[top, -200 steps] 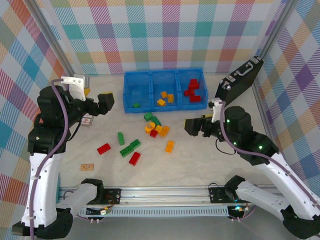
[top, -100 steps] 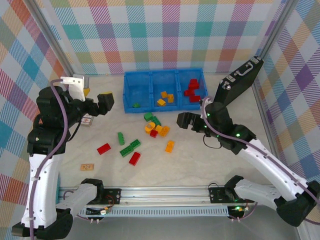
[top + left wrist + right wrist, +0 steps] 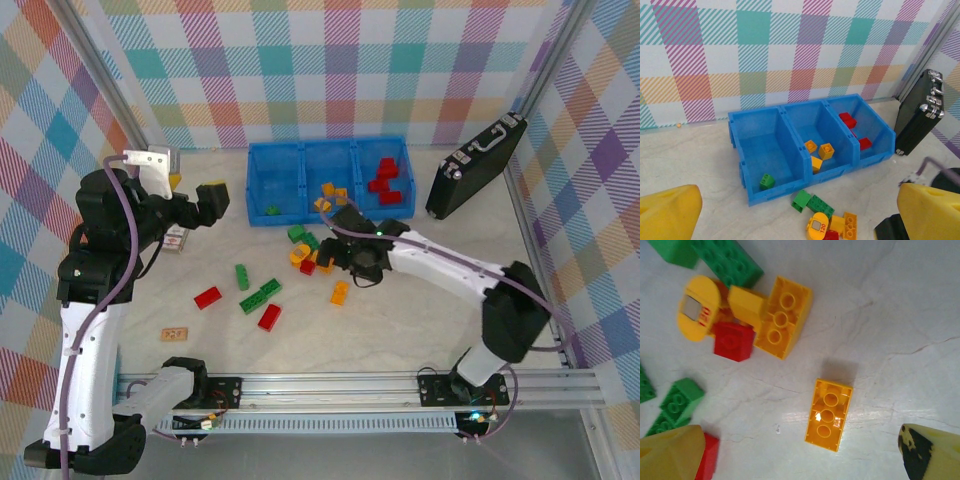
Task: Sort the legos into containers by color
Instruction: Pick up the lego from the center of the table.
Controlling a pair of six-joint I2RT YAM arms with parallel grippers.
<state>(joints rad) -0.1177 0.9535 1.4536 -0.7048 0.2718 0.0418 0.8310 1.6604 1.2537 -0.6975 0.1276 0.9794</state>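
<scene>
Swinging in from the right, the right claw (image 3: pixel 799 440) has come over the loose bricks (image 3: pixel 305 250) in mid-table. Its fingers stand wide apart with nothing held, and an orange brick (image 3: pixel 829 414) lies on the table just ahead of them. The left claw (image 3: pixel 213 197) hangs open and empty, left of the tray (image 3: pixel 252 185). Sorting looks partly done: one green, a few orange and several red bricks sit in separate compartments, while roughly a dozen are left on the table.
</scene>
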